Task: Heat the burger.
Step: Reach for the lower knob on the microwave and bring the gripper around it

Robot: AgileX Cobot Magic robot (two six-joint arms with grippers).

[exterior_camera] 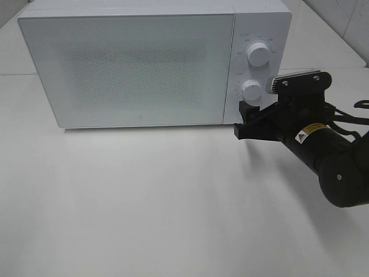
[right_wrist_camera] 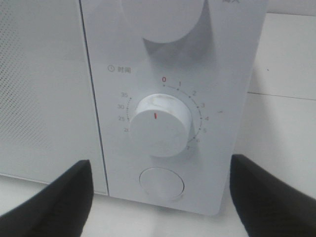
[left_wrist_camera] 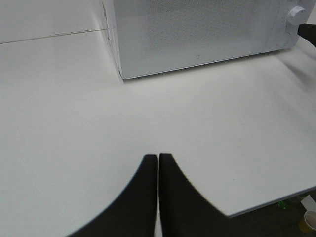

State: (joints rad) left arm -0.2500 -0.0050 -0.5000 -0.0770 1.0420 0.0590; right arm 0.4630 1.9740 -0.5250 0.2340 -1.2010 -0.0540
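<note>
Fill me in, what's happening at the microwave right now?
The right gripper hangs open in front of the microwave's lower dial, the timer, with its fingers spread to either side and not gripping it. The dial's red mark sits about at zero. The microwave door is closed, and no burger shows in any view. The left gripper is shut, hanging over the table away from the microwave.

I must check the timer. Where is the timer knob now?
In the exterior high view the timer knob is the lower knob on the right of the microwave, above a round button, facing the open right gripper.
</note>
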